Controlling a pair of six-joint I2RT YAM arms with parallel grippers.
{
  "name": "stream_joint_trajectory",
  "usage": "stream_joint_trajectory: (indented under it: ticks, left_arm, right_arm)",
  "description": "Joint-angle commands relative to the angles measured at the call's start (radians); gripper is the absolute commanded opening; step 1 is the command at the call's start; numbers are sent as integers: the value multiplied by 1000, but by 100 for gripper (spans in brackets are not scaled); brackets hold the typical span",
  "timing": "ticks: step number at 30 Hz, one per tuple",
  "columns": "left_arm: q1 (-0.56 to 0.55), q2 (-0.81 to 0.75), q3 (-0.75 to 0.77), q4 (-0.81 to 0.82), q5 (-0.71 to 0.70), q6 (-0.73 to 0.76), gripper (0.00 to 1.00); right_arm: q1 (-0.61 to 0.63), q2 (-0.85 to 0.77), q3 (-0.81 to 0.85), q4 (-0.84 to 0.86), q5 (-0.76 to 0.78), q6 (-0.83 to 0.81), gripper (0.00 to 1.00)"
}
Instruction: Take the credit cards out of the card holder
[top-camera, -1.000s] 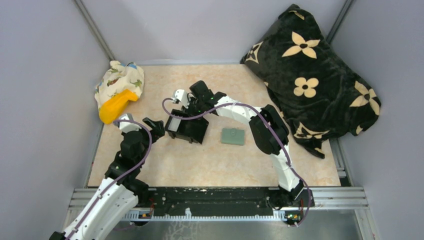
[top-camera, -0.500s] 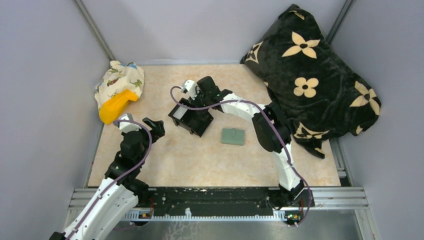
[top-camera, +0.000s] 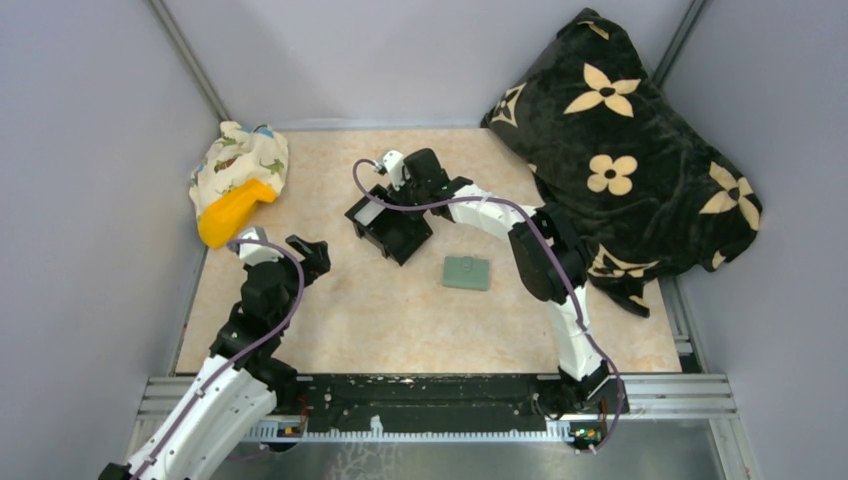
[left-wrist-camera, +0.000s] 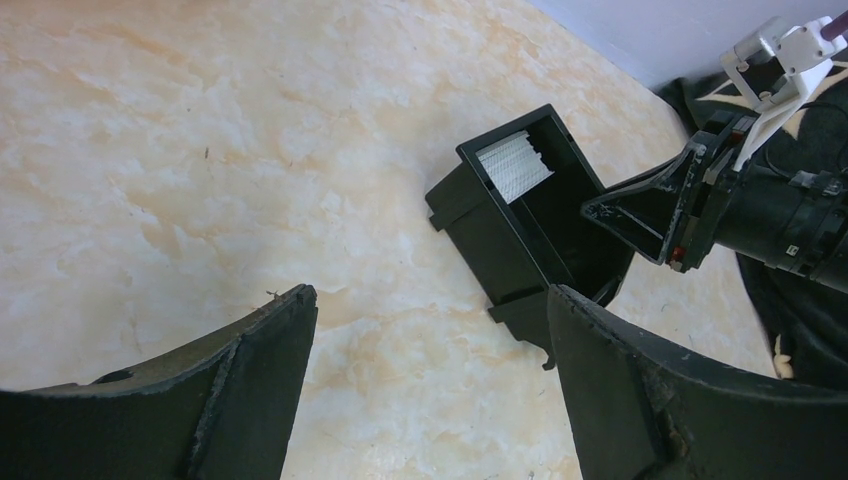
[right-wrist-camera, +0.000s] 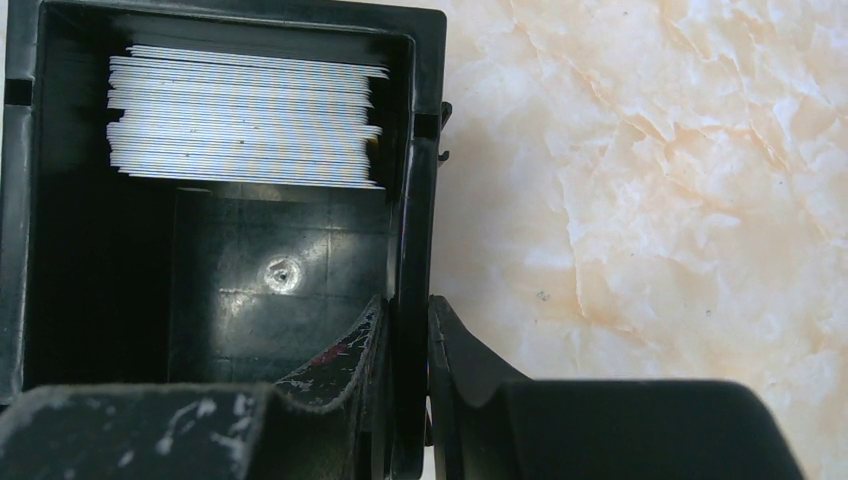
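Note:
The card holder (top-camera: 466, 272), a small sage-green wallet, lies shut and flat on the marbled table, right of centre. The credit cards are hidden. My right gripper (top-camera: 398, 203) (right-wrist-camera: 408, 320) is shut on the right wall of a black plastic box (top-camera: 388, 228) (right-wrist-camera: 280, 280) (left-wrist-camera: 530, 215), left of and behind the wallet. One finger sits inside the box and one outside. A stack of white cards (right-wrist-camera: 245, 115) stands at the box's far end. My left gripper (top-camera: 305, 250) (left-wrist-camera: 430, 300) is open with nothing in it, over bare table to the box's left.
A black blanket with cream flowers (top-camera: 620, 150) fills the back right corner and overhangs the table edge. A dinosaur-print cloth (top-camera: 240, 160) with a yellow object (top-camera: 230, 212) lies at the back left. Grey walls close in on three sides.
My right gripper has carried the black box away from me and slightly right, turning it as it went. The left arm and the wallet have not moved.

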Motion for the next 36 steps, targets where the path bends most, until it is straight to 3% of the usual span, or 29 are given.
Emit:
stream_joint_trajectory:
  ticks: [1,3,9,13,23,28,32,34,35,36]
  left_arm:
    - [4,-2,-7,14,9,11,91]
    - [4,-1,-7,14,10,13,91]
    - [4,4,-10,22,14,15,91]
    - [4,8,-10,25,16,15,91]
    - [5,18,-15,32,30,21,94]
    - [4,15,-30,48,40,25,95]
    - [5,33,-36,93,109,63,94]
    - [5,61,-46,139,152,77,94]
    - [4,83,-50,168,182,82,95]
    - [3,109,-50,194,214,82,95]
  right_arm:
    - [-19,-53,-15,50,42,10,0]
    - [-19,-57,-13,49,35,13,1]
    - [-19,-84,-16,46,21,16,28]
    - [-19,-109,-33,56,25,12,40]
    - [-16,-186,-84,96,-28,29,48]
    - [-16,-268,-174,194,-34,36,49]
    - [-16,-370,-319,320,70,46,49]
    - [-16,-462,-448,464,188,72,49]
    - [-16,-522,-520,525,251,100,53]
    - [-17,-571,-595,599,326,134,67]
